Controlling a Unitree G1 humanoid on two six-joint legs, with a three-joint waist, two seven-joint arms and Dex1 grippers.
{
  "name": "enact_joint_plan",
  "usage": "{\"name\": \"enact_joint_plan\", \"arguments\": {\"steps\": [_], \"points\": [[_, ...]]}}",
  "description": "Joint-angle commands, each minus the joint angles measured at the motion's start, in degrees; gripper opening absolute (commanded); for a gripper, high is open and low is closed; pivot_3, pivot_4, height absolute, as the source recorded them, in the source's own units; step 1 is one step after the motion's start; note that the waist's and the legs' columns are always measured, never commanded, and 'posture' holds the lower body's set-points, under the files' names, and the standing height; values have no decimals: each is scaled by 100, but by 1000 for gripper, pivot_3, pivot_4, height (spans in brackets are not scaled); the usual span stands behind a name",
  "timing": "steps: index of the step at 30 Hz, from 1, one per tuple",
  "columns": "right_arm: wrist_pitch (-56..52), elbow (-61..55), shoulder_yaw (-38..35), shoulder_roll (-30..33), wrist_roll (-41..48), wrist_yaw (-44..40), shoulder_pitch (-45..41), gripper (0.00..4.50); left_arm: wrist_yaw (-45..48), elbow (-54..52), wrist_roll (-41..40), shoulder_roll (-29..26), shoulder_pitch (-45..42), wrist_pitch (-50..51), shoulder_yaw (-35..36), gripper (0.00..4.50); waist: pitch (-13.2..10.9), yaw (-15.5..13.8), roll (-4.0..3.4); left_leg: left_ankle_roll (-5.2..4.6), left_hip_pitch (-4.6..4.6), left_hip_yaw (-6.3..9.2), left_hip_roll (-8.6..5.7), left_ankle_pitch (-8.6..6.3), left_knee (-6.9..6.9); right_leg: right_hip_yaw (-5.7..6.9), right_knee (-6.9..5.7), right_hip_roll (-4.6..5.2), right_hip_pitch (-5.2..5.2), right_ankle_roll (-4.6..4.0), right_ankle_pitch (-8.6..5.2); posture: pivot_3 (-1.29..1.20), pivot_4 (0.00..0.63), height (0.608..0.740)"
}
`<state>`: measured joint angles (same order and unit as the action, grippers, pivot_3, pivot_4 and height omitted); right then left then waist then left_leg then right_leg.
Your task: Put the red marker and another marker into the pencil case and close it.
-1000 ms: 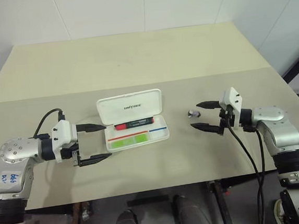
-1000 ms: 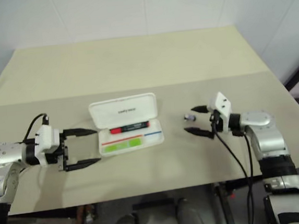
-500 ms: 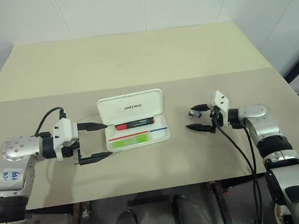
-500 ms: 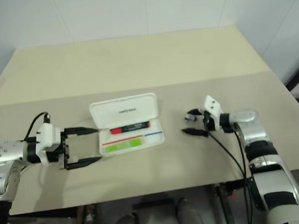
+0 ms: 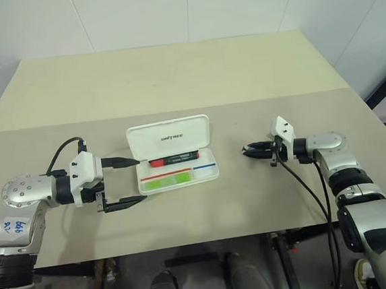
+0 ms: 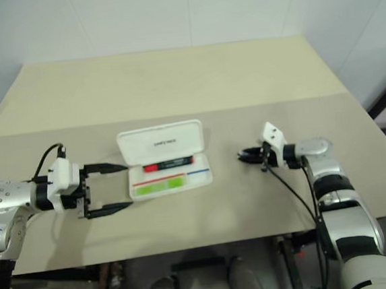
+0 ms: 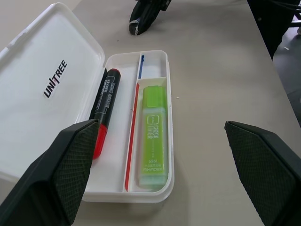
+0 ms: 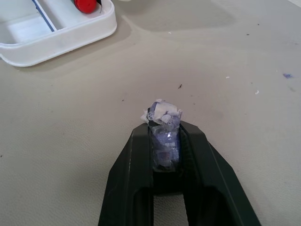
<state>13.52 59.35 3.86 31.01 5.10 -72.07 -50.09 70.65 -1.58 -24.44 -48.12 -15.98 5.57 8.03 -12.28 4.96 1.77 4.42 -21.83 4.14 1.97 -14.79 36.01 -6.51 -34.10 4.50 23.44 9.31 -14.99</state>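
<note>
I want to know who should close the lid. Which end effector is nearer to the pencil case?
Left. The left end effector is open right beside the pencil case; the right end effector is farther off, shut on a small crumpled object.

The case point(image 5: 176, 165) lies open on the table point(image 5: 174, 78) — white hard plastic, rounded corners, its hinged lid tipped back on the far side with dark lettering on the inner face. Thin red and blue stripes run along the divider in the tray. The red marker point(image 7: 104, 111) lies flat in the compartment next to the lid: black barrel, red cap end. The green marker point(image 7: 153, 134) — chunky, pale body with a brighter lime cap — lies flat in the front compartment, parallel to the red one.
</note>
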Motion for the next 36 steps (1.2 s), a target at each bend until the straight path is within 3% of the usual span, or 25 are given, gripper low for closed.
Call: {"name": "enact_joint_plan", "arguments": {"steps": [1,9,14,24,36], "points": [[62,-270,-32,-53,1,-90,-44,403,-20,-152,-71,0,-82,-22,68,4500,0,5,0,0,0,0,0,0,-3,0,0,0,1,5,3,0,150,740],[-733,-2524,186,-486,498,-668,290,403,28,-113,-52,5,-79,-62,40,4500,-4,37,-6,1,-1,1,1,-1,-22,1,-11,0,17,9,-4,0,150,740],[-1114,-3320,484,-711,546,-691,492,403,34,-111,-42,18,-63,-76,24,4500,-4,-8,-6,3,-2,0,1,-2,-18,1,-9,0,17,8,-5,0,150,740],[-757,-2855,980,-1011,220,-635,386,403,-1,-158,-43,51,-66,-56,20,4500,-4,-11,-6,3,-4,0,1,-2,-16,2,-11,0,18,5,-7,0,150,740],[-452,-2115,978,-1212,45,-614,84,403,-84,-264,-62,63,29,-27,59,4500,-4,-2,-6,3,-3,1,1,-2,-16,2,-12,0,18,5,-6,0,150,740]]}}
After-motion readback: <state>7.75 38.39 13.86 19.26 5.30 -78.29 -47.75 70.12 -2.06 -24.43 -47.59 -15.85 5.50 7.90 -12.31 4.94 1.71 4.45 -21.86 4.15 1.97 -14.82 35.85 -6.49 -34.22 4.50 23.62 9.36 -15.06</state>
